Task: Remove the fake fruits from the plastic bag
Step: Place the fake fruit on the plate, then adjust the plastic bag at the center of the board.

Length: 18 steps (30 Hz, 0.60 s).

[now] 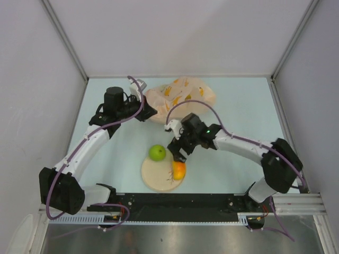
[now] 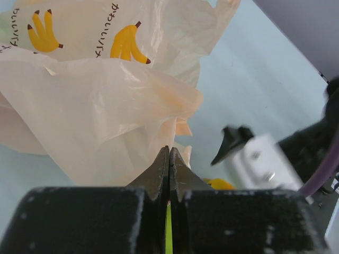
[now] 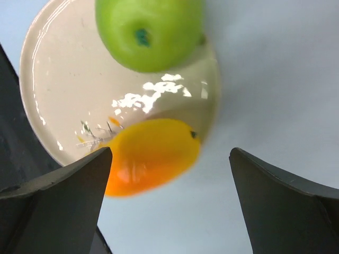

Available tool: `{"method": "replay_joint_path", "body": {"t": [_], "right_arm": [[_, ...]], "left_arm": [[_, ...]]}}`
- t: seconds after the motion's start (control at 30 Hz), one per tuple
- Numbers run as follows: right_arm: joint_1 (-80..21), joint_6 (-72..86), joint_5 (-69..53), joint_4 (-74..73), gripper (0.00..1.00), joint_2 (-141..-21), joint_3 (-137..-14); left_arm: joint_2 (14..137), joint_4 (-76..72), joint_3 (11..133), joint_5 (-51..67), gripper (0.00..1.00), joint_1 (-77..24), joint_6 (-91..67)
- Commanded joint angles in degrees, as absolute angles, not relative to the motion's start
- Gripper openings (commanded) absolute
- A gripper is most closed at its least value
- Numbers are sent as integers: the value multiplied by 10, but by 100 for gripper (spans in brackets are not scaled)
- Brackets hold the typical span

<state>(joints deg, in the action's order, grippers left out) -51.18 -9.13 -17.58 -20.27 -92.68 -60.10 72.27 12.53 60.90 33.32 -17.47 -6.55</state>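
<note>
Left gripper [image 2: 168, 151]: shut tight, two black wedge-shaped fingers pressed flat together, nipping a fold of the plastic bag [image 2: 106, 106] right at the tips. Ahead of and above those jaws, mostly film: thin, crinkly, translucent peach-pink, creased into soft ridges, printed with yellow bananas and a line of small lettering. Slumps in a loose wrinkled heap on the pale blue table [image 1: 238, 111], wholly on the far side of the closed jaws. Contents not to be made out through the film.

Right gripper [image 3: 170, 151]: spread wide, dark matte fingers tapering to blunt tips. Straight beneath the gap, the mango [image 3: 153, 153]: glossy, smooth, oval, yellow shading to deep orange, with a small dark stem dot. Touches neither finger. Rests half on the rim of the round plate [image 3: 63, 84], half past it over the table. Beyond the fingertips, at the far edge of the same plate, one green apple [image 3: 148, 32]: round, shiny, bright green, dimpled at a bluish stem mark. Sits apart from the mango, with glazed beige plate, streaked with highlights, between them. Both fruits out of the bag and well apart from it.
</note>
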Motion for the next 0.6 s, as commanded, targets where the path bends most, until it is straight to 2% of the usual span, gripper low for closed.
{"method": "replay_joint_path", "body": {"t": [0.0, 0.17, 0.4, 0.57], "right_arm": [[-412, -163, -232, -293, 99, -789, -677], [-342, -199, -260, -279, 90, -774, -743], [-326, -219, -232, -169, 59, -880, -754], [-294, -178, -183, -62, 55, -985, -780]], "left_arm": [[701, 106, 599, 352, 0, -171, -70], [701, 119, 599, 368, 0, -172, -57], [686, 179, 599, 388, 0, -172, 36], [691, 236, 613, 379, 0, -172, 103]]}}
